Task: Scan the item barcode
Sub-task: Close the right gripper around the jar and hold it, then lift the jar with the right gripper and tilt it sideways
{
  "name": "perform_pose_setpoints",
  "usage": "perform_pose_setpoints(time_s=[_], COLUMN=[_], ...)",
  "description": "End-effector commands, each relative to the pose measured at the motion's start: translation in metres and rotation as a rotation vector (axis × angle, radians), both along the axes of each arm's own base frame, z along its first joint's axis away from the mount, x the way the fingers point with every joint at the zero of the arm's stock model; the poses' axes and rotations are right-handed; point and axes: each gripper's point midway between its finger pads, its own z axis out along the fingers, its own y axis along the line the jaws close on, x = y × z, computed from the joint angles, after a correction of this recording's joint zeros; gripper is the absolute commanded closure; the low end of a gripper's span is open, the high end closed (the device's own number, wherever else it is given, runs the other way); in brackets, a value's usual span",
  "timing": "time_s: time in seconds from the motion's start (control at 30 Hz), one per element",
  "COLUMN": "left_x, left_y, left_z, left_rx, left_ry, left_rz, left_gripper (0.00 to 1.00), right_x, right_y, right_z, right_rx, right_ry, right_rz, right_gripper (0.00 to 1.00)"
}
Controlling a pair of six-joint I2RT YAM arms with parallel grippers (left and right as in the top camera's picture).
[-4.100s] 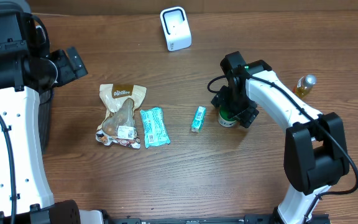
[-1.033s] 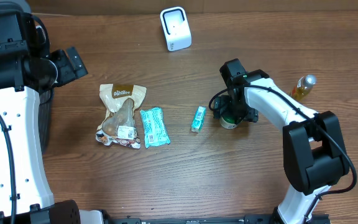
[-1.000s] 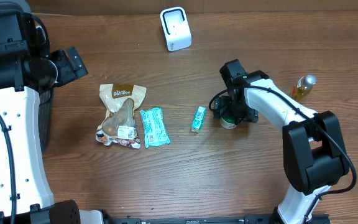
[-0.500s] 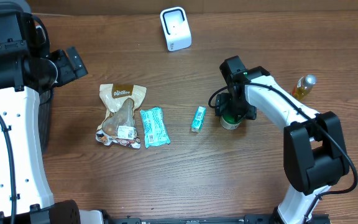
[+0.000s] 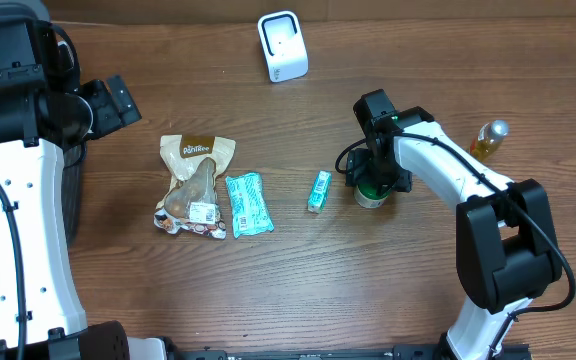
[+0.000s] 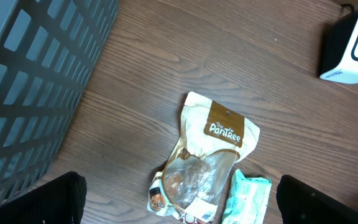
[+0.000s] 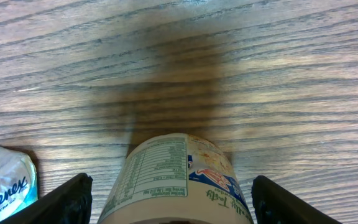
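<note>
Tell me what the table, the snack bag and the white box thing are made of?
The table looks like wood or wood-look board: brown grain lines, fairly matte. The snack bag seems thin plastic film: tan papery-looking top, clear shiny window, crinkled edges. The white scanner looks like smooth hard plastic with rounded corners.

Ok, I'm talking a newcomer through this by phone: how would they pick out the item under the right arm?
On the wooden table, find the white right arm. Under its claw sits a small round tub, green and white with a printed label. Its nearest neighbour, the teal packet to its left, is flat and slim, while the tub is squat and round.
</note>
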Motion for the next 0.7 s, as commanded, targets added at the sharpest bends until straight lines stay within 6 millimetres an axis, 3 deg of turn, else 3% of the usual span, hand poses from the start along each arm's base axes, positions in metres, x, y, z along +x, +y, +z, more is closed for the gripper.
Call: perform_pose_setpoints(time_s=[0.0,0.33,0.67], left_x=[0.001,0.001,0.001], left_y=[0.0,0.0,0.0], left_z=[0.001,0.001,0.001], left_rx=[0.006,0.006,0.006], left_ry=[-0.003,-0.003,-0.003], left_rz=[-0.01,-0.01,-0.01], left_gripper=[0.0,0.01,0.0], right_x=[-0.001,-0.01,-0.005], right_y=[-0.001,-0.004,-0.003], right_z=[0.001,-0.009,-0.009], right_rx=[-0.001,-0.01,-0.002], right_ry=[-0.004,0.02,-0.003], right_rz=[-0.004,-0.002,-0.001], right_gripper=[0.21,0.21,0.25])
